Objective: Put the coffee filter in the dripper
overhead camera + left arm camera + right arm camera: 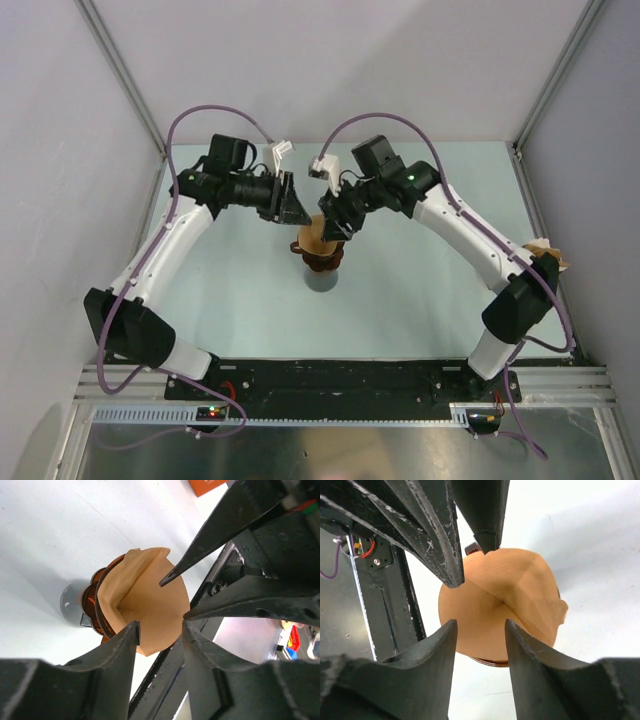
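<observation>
The tan coffee filter sits opened as a cone inside the dark reddish-brown dripper, which stands on a grey beaker at mid-table. In the left wrist view the filter fills the dripper rim, with one edge standing above it. In the right wrist view the filter covers nearly all of the dripper. My left gripper is open just left of the filter. My right gripper is open just right of it. Neither pinches the paper.
An orange-brown bag lies at the table's right edge behind the right arm's elbow; its corner shows in the left wrist view. Grey walls and metal posts enclose the table. The black base rail runs along the near edge.
</observation>
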Controlling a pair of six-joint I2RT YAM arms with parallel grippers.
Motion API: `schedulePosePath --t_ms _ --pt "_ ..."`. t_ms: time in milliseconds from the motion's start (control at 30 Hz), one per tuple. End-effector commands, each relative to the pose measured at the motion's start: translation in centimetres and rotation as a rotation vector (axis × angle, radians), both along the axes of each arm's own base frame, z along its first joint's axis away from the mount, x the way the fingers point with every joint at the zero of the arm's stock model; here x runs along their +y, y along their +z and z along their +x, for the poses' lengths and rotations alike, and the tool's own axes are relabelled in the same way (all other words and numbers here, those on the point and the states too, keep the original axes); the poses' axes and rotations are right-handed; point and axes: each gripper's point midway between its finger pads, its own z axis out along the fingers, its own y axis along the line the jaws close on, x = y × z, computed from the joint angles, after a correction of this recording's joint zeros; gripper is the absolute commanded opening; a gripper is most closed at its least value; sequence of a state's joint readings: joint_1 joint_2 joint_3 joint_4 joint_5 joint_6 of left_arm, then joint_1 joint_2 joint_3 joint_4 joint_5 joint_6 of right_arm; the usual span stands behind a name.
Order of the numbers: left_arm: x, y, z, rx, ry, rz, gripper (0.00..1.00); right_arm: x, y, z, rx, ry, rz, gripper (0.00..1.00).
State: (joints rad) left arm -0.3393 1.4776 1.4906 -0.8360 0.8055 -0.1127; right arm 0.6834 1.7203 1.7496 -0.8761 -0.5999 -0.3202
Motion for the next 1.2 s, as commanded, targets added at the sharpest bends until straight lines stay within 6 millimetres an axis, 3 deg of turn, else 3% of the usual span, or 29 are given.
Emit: schedulePosePath --t_ms 0,100,200,267,400,467,567,633,767,867,967,1067,1167 --pt "1.2 4.1 1.0 -0.152 0.049 -0.019 0.52 -0.1 7.5 0.7 -0.141 -0.013 0.199 0.53" --pt "2.9 6.0 2.8 -0.22 0.124 -0.008 0.69 -1.4 9.7 1.7 -0.184 -0.067 0.273 0.66" --pt "5.5 7.7 5.2 -0.281 0.232 0.016 0.93 -3.3 11.7 3.1 -0.247 -0.136 0.337 0.85" --pt "7.3 9.0 6.7 -0.318 0.308 0.031 0.98 -4.8 12.4 4.0 -0.287 -0.186 0.363 0.92" --pt "11.3 9.7 9.9 -0.325 0.464 0.067 0.99 -8.7 12.4 6.1 -0.312 -0.316 0.389 0.99" --pt "12.9 9.0 10.8 -0.332 0.514 0.115 1.0 -11.1 11.5 7.3 -0.309 -0.397 0.374 0.99" --pt "15.0 6.4 11.5 -0.338 0.551 0.236 1.0 -15.3 8.1 9.2 -0.274 -0.534 0.313 0.99" --pt "16.3 3.6 11.6 -0.309 0.566 0.323 1.0 -18.2 5.3 10.2 -0.247 -0.625 0.262 0.99" --pt "18.1 -2.0 11.0 -0.24 0.551 0.47 1.0 -22.4 0.1 10.3 -0.239 -0.727 0.187 0.99" --pt "18.6 -4.6 10.3 -0.215 0.522 0.518 1.0 -23.8 -3.0 9.5 -0.232 -0.747 0.144 1.0" --pt "18.9 -5.8 10.3 -0.219 0.529 0.534 1.0 -24.4 -4.4 9.2 -0.238 -0.759 0.129 0.99" --pt "19.4 -5.9 10.5 -0.235 0.558 0.55 1.0 -24.5 -5.1 9.0 -0.238 -0.766 0.129 0.99" --pt "20.0 -4.8 10.9 -0.273 0.594 0.563 1.0 -24.5 -4.2 9.2 -0.267 -0.767 0.152 0.99"
